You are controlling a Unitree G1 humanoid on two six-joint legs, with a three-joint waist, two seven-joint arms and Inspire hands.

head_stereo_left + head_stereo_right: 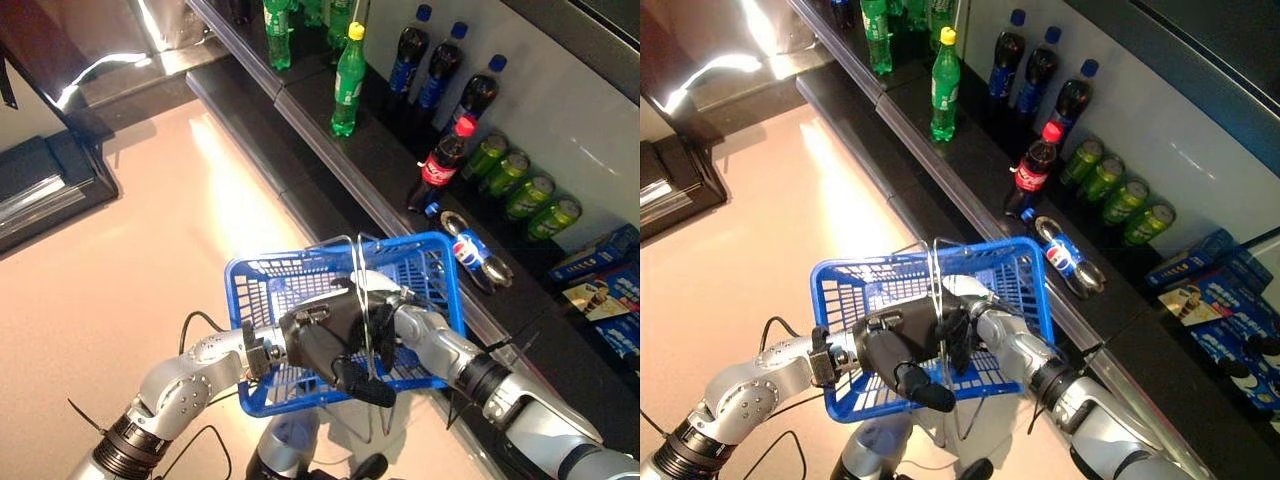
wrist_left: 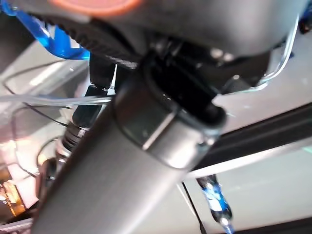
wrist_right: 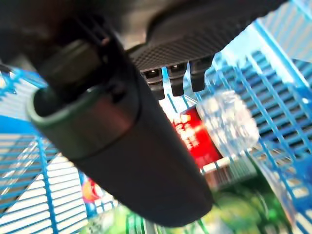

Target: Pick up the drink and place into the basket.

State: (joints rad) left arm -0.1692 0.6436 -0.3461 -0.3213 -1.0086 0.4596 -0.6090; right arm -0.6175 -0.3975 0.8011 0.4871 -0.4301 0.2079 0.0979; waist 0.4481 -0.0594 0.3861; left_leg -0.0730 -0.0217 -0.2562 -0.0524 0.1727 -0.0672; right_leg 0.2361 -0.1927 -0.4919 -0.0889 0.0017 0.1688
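My left hand [image 1: 325,345] is shut on the thin wire handles [image 1: 358,265] of the blue basket [image 1: 243,295] and holds it raised in front of me. My right arm comes in from the right, and my right hand [image 1: 385,292] is inside the basket behind the left hand. In the right wrist view a drink with a red label [image 3: 195,134] and a clear end lies in the basket just past my right hand [image 3: 141,161]. Green items [image 3: 243,209] lie beside it on the basket's mesh [image 3: 273,92].
A dark shelf [image 1: 330,150] runs along the right. On it stand a green bottle [image 1: 348,85], dark cola bottles [image 1: 410,50], a red-capped cola bottle [image 1: 440,165] and green cans [image 1: 520,185]. A Pepsi bottle [image 1: 470,250] lies on its side. Blue boxes [image 1: 610,290] are at the far right.
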